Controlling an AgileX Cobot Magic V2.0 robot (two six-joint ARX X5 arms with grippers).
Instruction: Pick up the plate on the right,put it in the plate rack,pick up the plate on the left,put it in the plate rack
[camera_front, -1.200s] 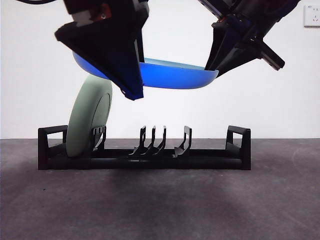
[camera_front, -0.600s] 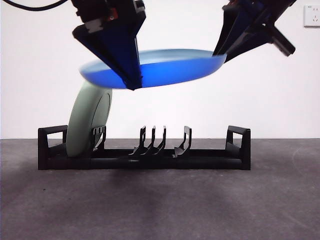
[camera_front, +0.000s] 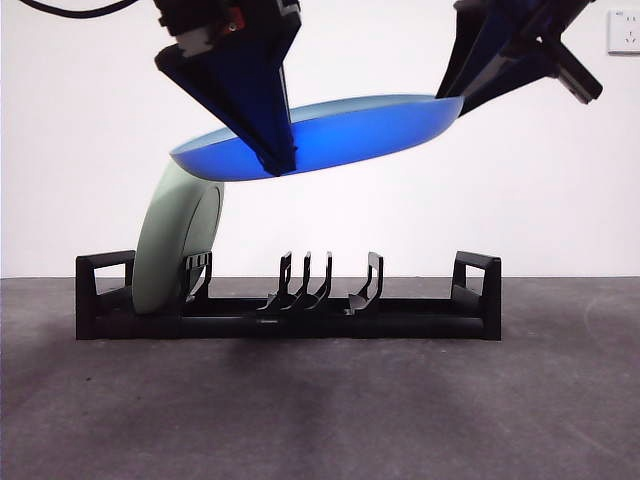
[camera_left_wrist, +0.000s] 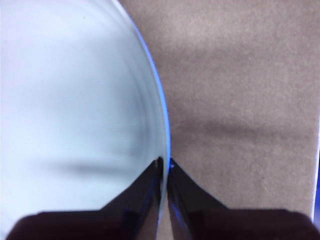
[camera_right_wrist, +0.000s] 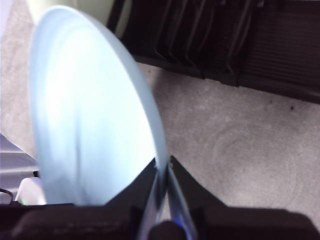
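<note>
Careful — two end effectors share one blue plate (camera_front: 330, 135) above the plate rack (camera_front: 288, 305).
Left end effector (camera_left_wrist: 164, 162) and right end effector (camera_right_wrist: 163, 162) each pinch its rim; uneven motion could twist it loose onto the rack or green plate (camera_front: 178, 245) slotted at 9 o'clock. Empty prongs (camera_front: 325, 280) wait at 6 o'clock.

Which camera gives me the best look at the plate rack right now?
Front view: the whole plate rack shows side-on, with a pale green plate standing at one end and the other prongs free. Right wrist view shows only part of it from above. Left wrist view shows none of it.
</note>
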